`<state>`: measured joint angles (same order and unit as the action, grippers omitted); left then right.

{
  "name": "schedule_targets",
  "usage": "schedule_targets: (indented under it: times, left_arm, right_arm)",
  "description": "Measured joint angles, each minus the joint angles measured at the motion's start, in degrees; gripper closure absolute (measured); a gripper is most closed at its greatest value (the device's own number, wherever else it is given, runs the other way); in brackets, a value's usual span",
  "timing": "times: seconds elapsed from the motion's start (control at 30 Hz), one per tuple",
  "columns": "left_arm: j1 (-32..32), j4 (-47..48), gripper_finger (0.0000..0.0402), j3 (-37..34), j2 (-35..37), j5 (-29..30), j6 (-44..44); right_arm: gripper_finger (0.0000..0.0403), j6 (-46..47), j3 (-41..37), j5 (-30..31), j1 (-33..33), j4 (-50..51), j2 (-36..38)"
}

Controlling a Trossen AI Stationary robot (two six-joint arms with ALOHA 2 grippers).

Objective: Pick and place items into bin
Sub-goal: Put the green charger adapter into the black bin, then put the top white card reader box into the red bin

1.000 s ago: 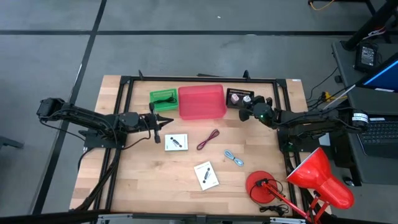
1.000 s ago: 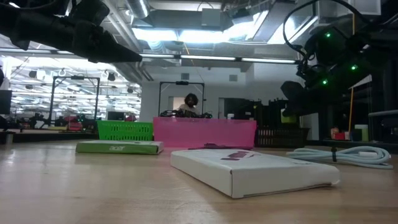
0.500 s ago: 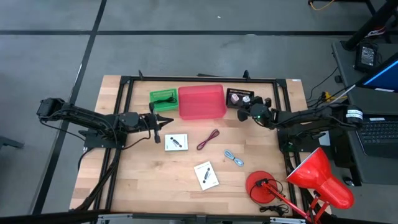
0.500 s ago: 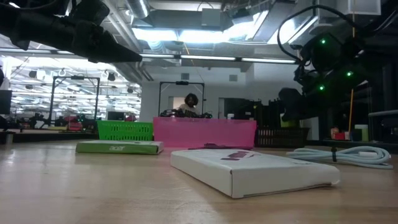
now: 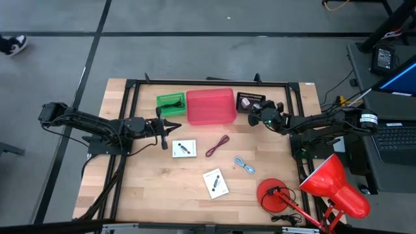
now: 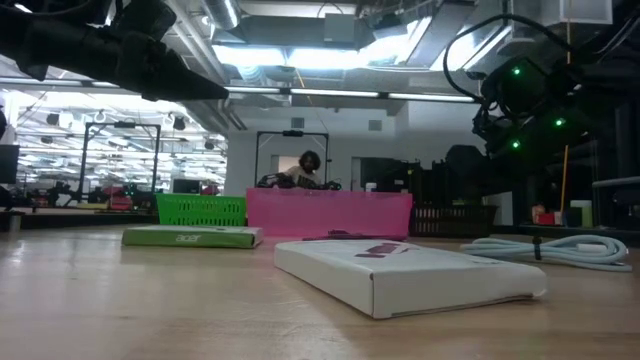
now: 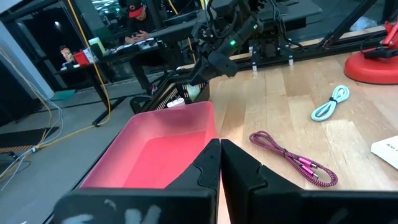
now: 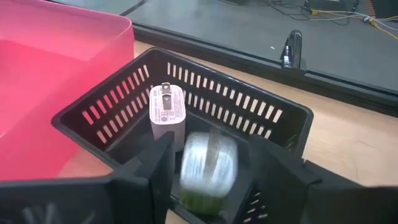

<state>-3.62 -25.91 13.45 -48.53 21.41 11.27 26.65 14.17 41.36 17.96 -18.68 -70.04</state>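
Observation:
My right gripper point(image 5: 253, 117) hangs open over a black slotted basket point(image 5: 249, 98) beside the pink bin point(image 5: 209, 93). A blurred green-and-white item point(image 8: 208, 165) sits between its fingers with a narrow gap on each side, next to a white plug point(image 8: 166, 112) that stands in the basket. My left gripper point(image 5: 170, 127) is shut, level, near the green basket point(image 5: 170, 103). On the table lie two flat white boxes point(image 5: 184, 149) point(image 5: 215, 182), a red cord point(image 5: 218, 145) and a blue cord point(image 5: 244, 165).
A red desk lamp point(image 5: 325, 185) stands at the near right corner, its round base point(image 5: 273, 195) on the table. A black frame point(image 5: 130, 117) runs along the table's left, far and right sides. A person sits in the room behind the bin point(image 6: 305, 168).

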Motion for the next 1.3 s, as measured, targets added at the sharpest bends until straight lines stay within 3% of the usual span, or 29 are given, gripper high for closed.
schedule_targets:
  times: [0.17, 0.47, 0.63, 0.93, 1.3]
  left_arm:
    - [0.00, 0.00, 0.0393, 0.00, 0.00, -0.01, -0.02]
    - [0.01, -0.01, 0.0393, 0.00, 0.00, -0.02, -0.02]
    - [0.02, 0.00, 0.0393, 0.00, 0.00, -0.02, -0.02]
    - [0.02, 0.00, 0.0393, 0.00, 0.00, -0.02, -0.02]
    - [0.02, 0.02, 0.0397, 0.00, 0.00, -0.02, -0.02]
  right_arm:
    - [0.0210, -0.04, 0.00, 0.02, 0.00, 0.00, 0.00]
    - [0.0240, -2.24, 0.73, -0.21, 0.00, 0.08, 0.00]
    - [0.0253, -6.89, 2.82, -6.46, -0.03, 0.05, 0.02]
    - [0.0314, -7.80, 6.50, -9.32, -3.08, 0.12, 0.02]
    - [0.0371, -15.50, 12.12, -13.11, -10.29, -0.06, 0.02]
